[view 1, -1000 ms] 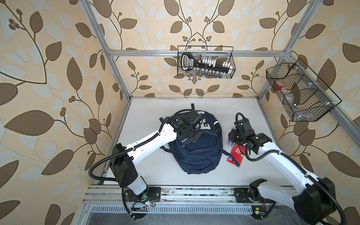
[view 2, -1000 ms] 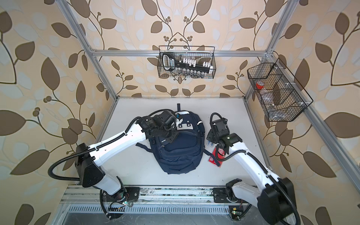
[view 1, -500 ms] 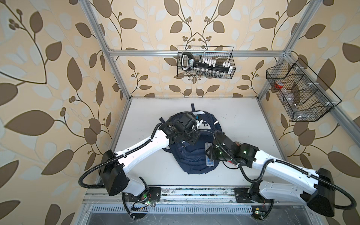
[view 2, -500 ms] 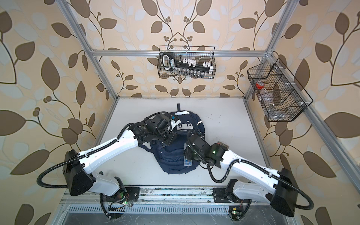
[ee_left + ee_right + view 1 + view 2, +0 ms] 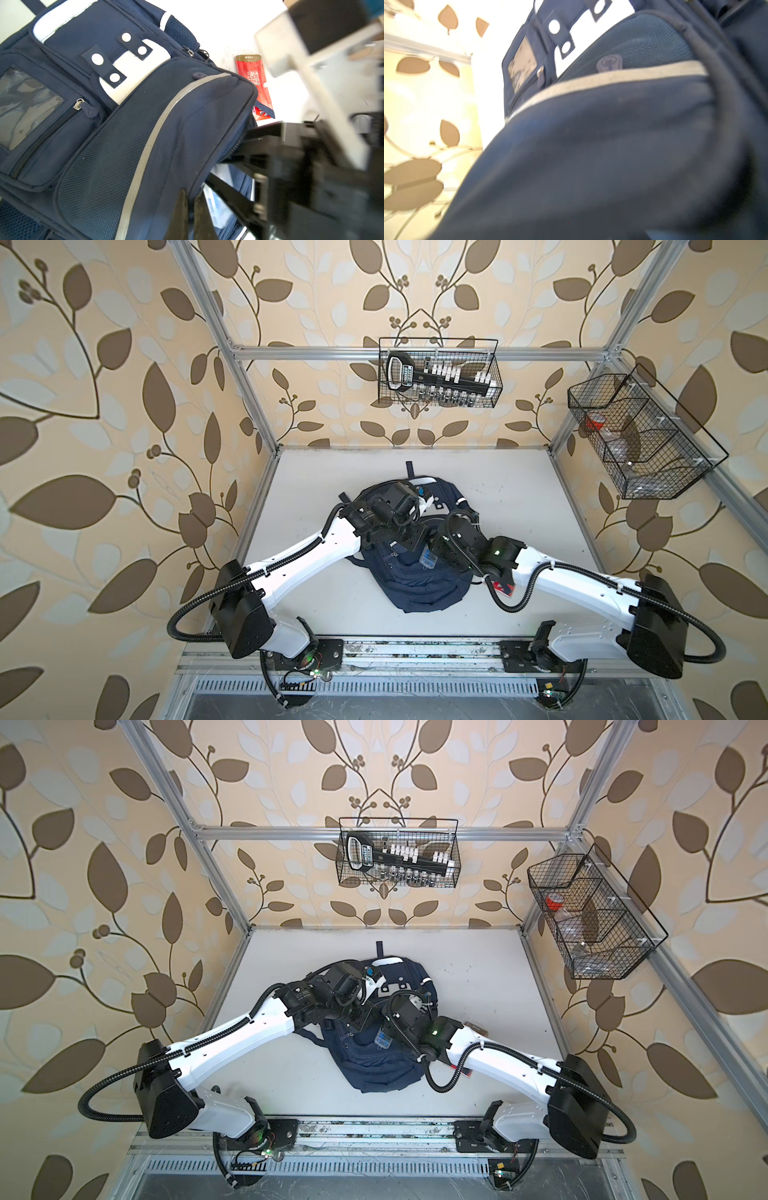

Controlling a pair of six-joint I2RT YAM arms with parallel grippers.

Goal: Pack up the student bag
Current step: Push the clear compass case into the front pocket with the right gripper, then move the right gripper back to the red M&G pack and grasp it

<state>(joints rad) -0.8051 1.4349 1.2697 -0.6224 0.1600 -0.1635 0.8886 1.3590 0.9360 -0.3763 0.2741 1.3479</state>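
Observation:
The student bag [image 5: 419, 589] [image 5: 374, 1073] lies flat mid-table, navy with a white patch [image 5: 133, 68] and grey piping. My left gripper [image 5: 192, 192] [image 5: 410, 542] is shut on the rim of its front pocket and holds the flap up. My right gripper [image 5: 214, 171] [image 5: 433, 551] reaches into that opening from the right with its fingers [image 5: 245, 143] spread apart. A clear, bluish box [image 5: 428, 559] [image 5: 383, 1040] [image 5: 218, 205] sits between them at the pocket mouth. The right wrist view is filled with blurred bag fabric [image 5: 591, 145].
A red pen packet [image 5: 254, 83] [image 5: 503, 589] lies on the table right of the bag, partly under my right arm. A wire basket of tools [image 5: 438, 373] hangs on the back wall. A second wire basket [image 5: 640, 435] hangs on the right wall.
My right gripper has swung from beside the red packet over to the bag, bringing the clear box to the pocket mouth, and its fingers have widened. The left gripper still pinches the pocket rim.

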